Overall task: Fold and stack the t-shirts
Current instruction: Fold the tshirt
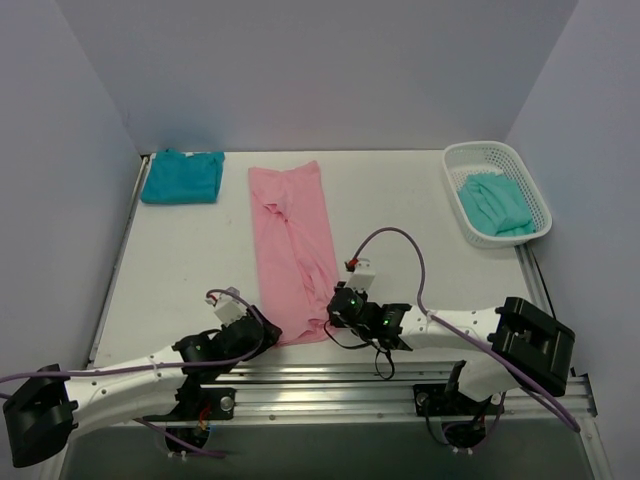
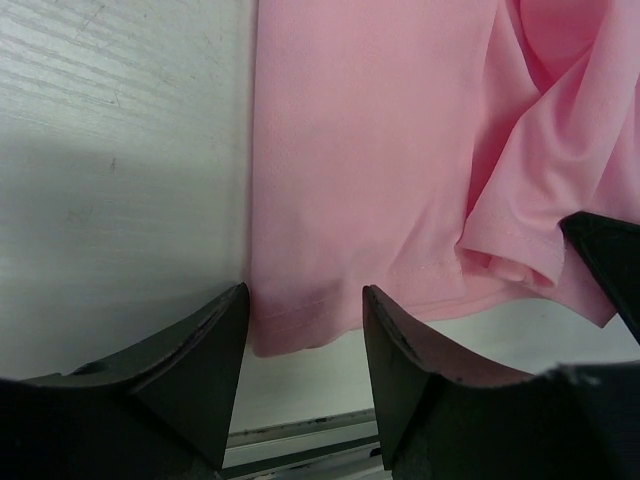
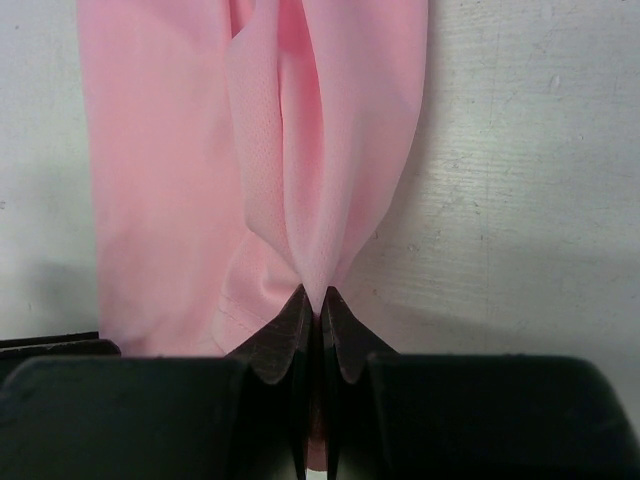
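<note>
From above, both my arms lie low and stretched toward the middle of the table (image 1: 400, 200). My left gripper (image 1: 260, 325) is at the lower left corner of the light pink t-shirt (image 1: 290, 240), and my right gripper (image 1: 335, 315) at its lower right corner. The shirt is a long narrow strip, running from the upper middle of the frame down toward my bases, leaning slightly right. The deep teal t-shirt (image 1: 182, 177) sits folded at upper left. The mint-teal one (image 1: 495, 205) is bunched in the white mesh basket (image 1: 480, 146) at upper right.

In my left wrist view, my fingers (image 2: 215, 340) stand apart, with the shirt's (image 2: 370, 150) hem corner lying between them (no pinch).

In my right wrist view, my fingers (image 3: 290, 335) are pressed together on a ridge of pink cloth (image 3: 160, 150), which fans up the frame from them.
</note>
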Motion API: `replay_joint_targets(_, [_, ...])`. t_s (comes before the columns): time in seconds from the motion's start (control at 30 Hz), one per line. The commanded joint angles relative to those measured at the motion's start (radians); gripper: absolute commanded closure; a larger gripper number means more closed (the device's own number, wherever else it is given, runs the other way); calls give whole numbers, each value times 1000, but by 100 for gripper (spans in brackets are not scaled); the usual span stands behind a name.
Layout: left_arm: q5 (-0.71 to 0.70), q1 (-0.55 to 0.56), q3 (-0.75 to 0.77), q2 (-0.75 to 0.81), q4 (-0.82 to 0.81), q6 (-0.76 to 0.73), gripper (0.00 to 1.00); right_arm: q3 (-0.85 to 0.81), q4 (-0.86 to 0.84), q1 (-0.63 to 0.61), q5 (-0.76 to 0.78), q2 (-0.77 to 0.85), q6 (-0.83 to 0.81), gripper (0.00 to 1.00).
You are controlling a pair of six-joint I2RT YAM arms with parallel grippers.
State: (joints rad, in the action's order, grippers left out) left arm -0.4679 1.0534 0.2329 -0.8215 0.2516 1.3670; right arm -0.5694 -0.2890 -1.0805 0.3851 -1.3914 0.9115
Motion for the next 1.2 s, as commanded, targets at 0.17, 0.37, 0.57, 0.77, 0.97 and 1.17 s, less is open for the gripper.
replay_joint_targets(0.17, [-6,13,-29,-117,-69,49,43,-7,5,-18,35,14,6,100])
replay_joint_targets(0.37, [-9,14,-30,-120,-83,49,44,-7,7,-29,43,12,13,100])
replay_joint_targets(0.57, [-26,14,-41,-81,-51,52,72,-12,-1,-39,44,2,17,100])
replay_joint_targets(0.77, [-57,14,-15,-82,20,57,98,-20,22,-52,51,6,20,100])
replay_joint_targets(0.97, [-75,14,42,2,124,32,98,-55,120,-108,69,46,30,100])
replay_joint_targets(1.17, [-113,13,111,131,238,-2,98,-98,166,-124,61,39,36,100])
